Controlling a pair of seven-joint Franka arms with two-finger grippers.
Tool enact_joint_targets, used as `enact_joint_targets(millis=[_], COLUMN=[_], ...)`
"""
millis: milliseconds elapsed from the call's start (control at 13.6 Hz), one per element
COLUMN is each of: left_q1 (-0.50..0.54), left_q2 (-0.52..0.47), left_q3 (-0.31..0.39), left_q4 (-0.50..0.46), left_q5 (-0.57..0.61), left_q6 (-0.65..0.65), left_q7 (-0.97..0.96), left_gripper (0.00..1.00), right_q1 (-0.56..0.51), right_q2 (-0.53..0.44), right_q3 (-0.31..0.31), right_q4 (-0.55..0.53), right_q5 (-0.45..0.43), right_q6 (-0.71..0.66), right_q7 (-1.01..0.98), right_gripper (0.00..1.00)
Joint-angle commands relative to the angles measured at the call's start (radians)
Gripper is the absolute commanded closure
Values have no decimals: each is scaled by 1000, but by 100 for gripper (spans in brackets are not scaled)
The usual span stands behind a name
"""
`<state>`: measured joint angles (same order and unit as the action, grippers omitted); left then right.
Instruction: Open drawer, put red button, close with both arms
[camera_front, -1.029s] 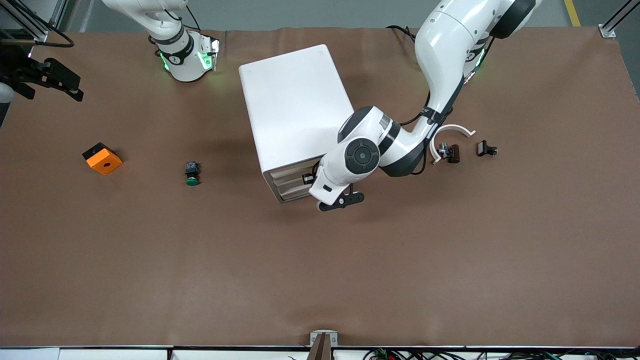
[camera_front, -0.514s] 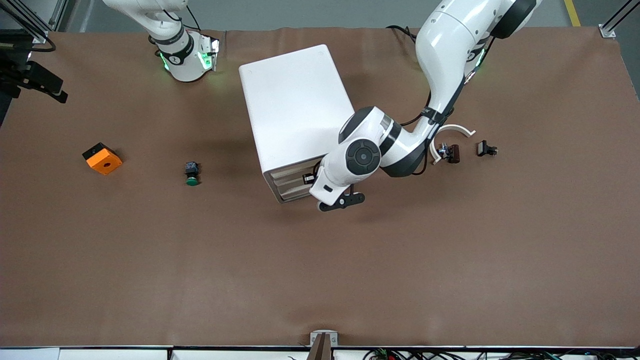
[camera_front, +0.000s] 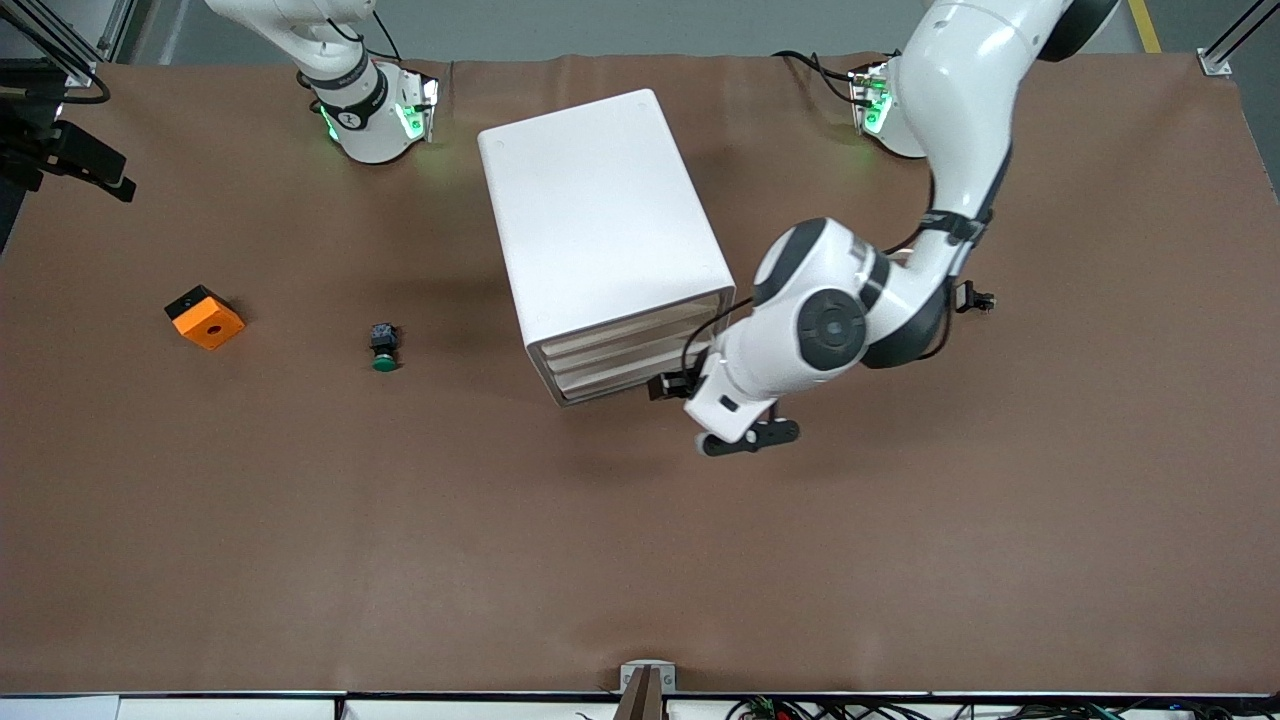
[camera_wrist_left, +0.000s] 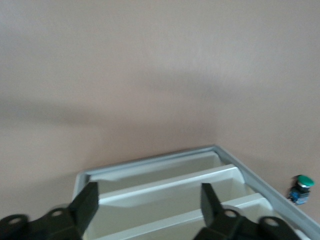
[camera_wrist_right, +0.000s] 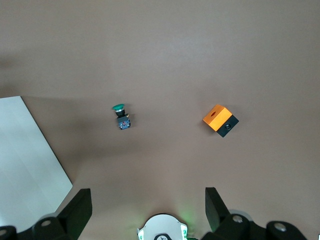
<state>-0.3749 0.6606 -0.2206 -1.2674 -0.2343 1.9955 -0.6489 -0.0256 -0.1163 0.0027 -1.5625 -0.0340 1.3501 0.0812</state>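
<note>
Drawer cabinet (camera_front: 600, 235) mid-counter (camera_front: 640, 560); capped button (camera_front: 383, 347) beside it toward the right arm's end, box (camera_front: 205, 316) farther that way; small part (camera_front: 973, 297) (half hidden by the arm) toward the left arm's end.

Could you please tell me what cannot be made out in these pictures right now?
- Red button: not identifiable in any view; the left arm covers the table where small parts lay.
- Small black part: front view, half hidden by that arm, too small to name.
- Right gripper: front view, cut off by the edge.
- Drawer unit: wrist view blurred; contents unseen.
</note>
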Motion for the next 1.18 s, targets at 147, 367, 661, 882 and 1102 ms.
enact_joint_targets(millis=[147,367,661,882,1102], left_q1=[149,282,427,522,566], left_q2=[-151,-217,-381,-481,-545], left_q3=[-6,-2,-6,-5,-3], left_q4=[-32,-35,-180,-243,-267], left_q5=[-13,-2,161,168,227], left_q6=[-162,-334,-362,-362,-362], left_q7=[196,357,517,583,597], left_gripper=[0,0,0,0,0], right_q1=[27,23,23,23,18], right_q2=[-20,-20,-20,-23,-23], right_q3=[-38,-36,-33,-32,-38], right_q4=[-17,-13,7,7,7], right_q5=[13,40,91,89,89], right_q6=[9,29,64,55,53], right_q7=[8,8,0,-4,-9], right_gripper=[0,0,0,0,0])
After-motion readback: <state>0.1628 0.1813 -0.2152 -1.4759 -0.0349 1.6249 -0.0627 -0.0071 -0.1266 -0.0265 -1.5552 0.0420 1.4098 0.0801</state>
